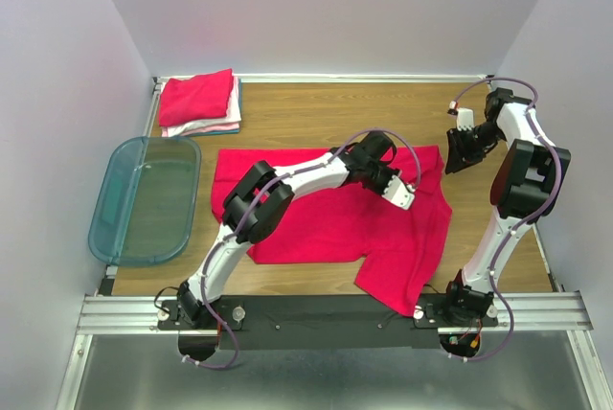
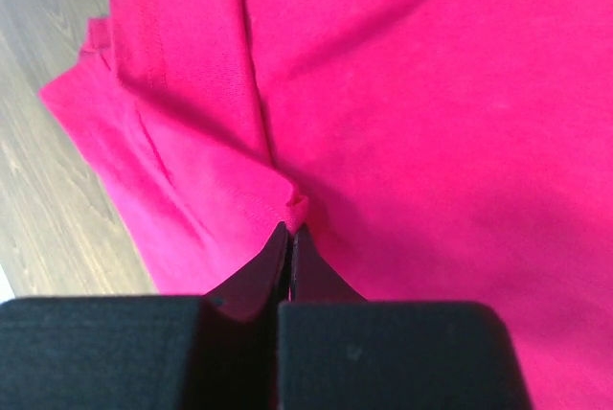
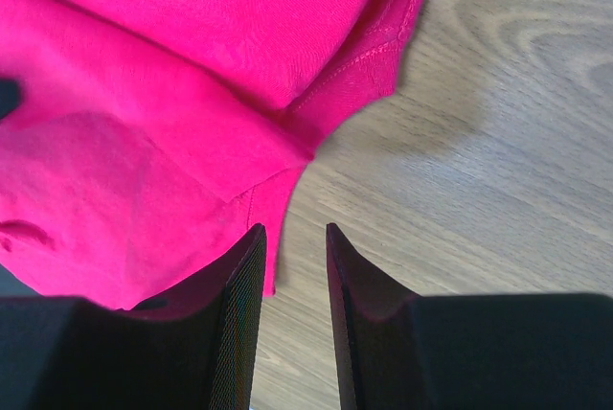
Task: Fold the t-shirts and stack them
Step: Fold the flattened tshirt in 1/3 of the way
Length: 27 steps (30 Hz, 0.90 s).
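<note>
- One wooden table [image 1: 316, 113] is seen beneath everything; it is closed in by pale walls on three sides, and two arms are bolted at its near edge.
- A bright red-pink t-shirt [image 1: 326, 223] is laid open at the middle of the table; it is spread mostly flat, and its right portion reaches closest to the near edge; in the left wrist view the t-shirt [image 2: 431, 94] is seen with a sleeve doubled over and the stitched hem turned up; in the right wrist view the t-shirt [image 3: 144, 94] is seen ending in a curved hem against bare wood.
- A translucent teal bin [image 1: 144, 199] is set at the table's left edge, just beside the open shirt; a narrow strip of wood is left showing between them.
- A stack of folded t-shirts [image 1: 199, 102] is placed in the far left corner, well apart from the grippers; a red one is seen on top, with white and pale teal layers under it.
- The left gripper [image 1: 410, 199] is reached across to the shirt's right part; in its own view the left gripper [image 2: 290, 230] is seen with jaws pressed together, and a small pinch of red cloth by the sleeve hem is caught at the tips.
- The right gripper [image 1: 458, 159] is held over bare wood just off the shirt's right edge; in its own view the right gripper [image 3: 292, 230] is seen with jaws partly apart; nothing is gripped, and wood is seen through the gap.
</note>
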Each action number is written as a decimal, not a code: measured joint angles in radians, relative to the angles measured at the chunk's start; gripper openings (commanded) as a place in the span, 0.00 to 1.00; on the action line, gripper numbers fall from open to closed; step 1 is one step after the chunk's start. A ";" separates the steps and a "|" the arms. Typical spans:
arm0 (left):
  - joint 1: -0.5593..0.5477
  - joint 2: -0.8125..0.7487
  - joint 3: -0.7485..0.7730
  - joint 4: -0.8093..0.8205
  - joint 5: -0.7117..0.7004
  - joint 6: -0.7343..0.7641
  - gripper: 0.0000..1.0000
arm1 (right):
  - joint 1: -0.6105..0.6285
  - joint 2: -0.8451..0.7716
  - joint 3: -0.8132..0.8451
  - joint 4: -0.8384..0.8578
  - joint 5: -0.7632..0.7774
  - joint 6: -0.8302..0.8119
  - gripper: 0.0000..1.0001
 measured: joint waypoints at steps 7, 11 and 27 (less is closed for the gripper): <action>0.012 -0.119 -0.101 -0.005 0.042 0.026 0.01 | 0.000 -0.001 0.000 -0.001 0.002 -0.011 0.38; 0.017 -0.126 -0.114 -0.035 0.066 0.061 0.00 | 0.000 -0.002 0.000 -0.002 0.002 -0.020 0.38; 0.052 -0.127 -0.117 -0.274 0.169 0.186 0.00 | 0.000 -0.010 -0.019 -0.045 0.001 -0.067 0.35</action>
